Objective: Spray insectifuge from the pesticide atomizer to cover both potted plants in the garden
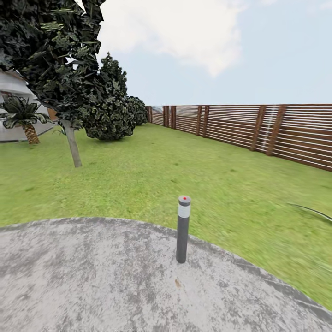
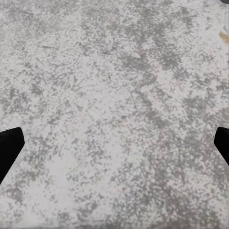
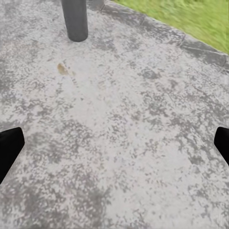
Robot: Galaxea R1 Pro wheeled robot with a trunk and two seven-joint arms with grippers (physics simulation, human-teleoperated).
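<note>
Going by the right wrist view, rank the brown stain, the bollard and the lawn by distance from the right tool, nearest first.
1. Brown stain, on the paving ahead of the right tool.
2. Bollard, just past the stain.
3. Lawn, beyond the patio edge.

The post (image 3: 75, 19) is cut off above its base; a thin dark curve (image 1: 310, 210) in the grass runs off the edge.

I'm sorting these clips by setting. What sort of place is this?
A fenced back garden, apparently: green lawn, brown slatted wooden fence, trees, and a round grey paved patio with a grey post.
</note>
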